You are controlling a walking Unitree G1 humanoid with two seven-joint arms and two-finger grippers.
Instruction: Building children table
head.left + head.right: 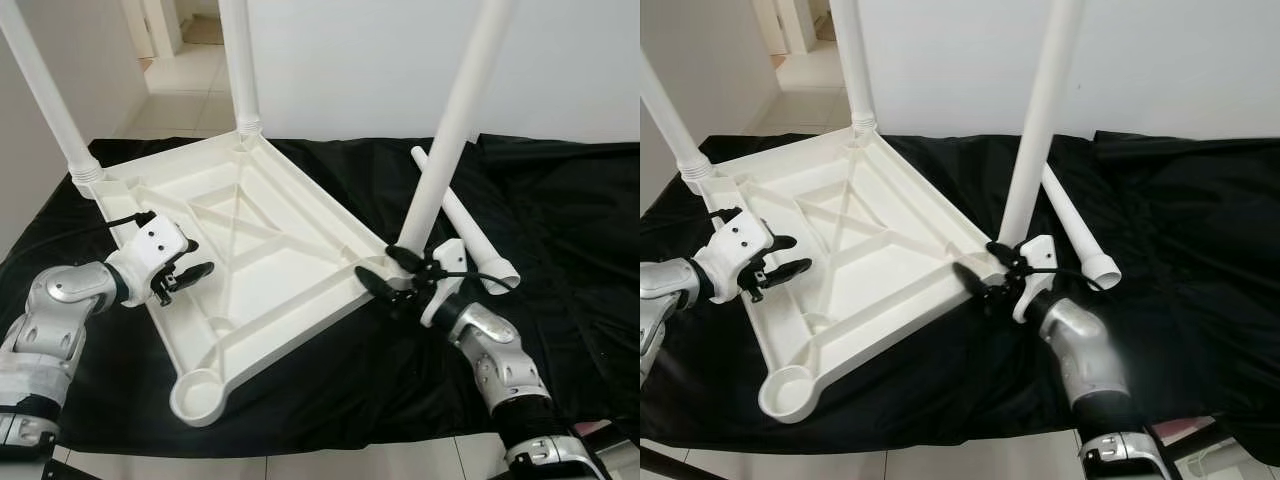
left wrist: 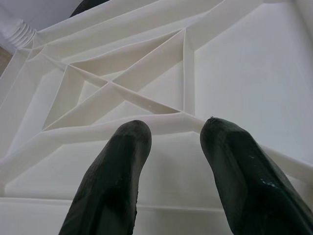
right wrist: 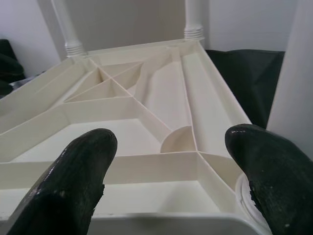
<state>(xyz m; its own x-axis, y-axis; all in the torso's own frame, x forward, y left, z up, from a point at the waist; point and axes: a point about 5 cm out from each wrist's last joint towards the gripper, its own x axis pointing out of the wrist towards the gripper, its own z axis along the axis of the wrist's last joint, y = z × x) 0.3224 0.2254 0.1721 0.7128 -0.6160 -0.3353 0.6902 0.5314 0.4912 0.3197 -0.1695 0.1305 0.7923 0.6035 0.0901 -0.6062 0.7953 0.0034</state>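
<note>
The white plastic tabletop (image 1: 262, 240) lies upside down on a black cloth, ribs facing up. Three white legs stand in its corner sockets: far left leg (image 1: 45, 90), far middle leg (image 1: 240, 60) and right leg (image 1: 455, 120). The near corner socket (image 1: 198, 392) holds no leg. A loose leg (image 1: 470, 225) lies on the cloth beside the right leg. My left gripper (image 1: 200, 257) is open over the tabletop's left rim, its fingertips (image 2: 124, 147) above the ribs. My right gripper (image 1: 375, 260) is open at the right corner, by the standing leg's base (image 3: 293, 73).
The black cloth (image 1: 560, 230) covers a raised work table under the tabletop, and its front edge is above pale tiles (image 1: 300, 465) near my feet. A white wall (image 1: 340, 60) stands behind, with a doorway (image 1: 185, 40) at the back left.
</note>
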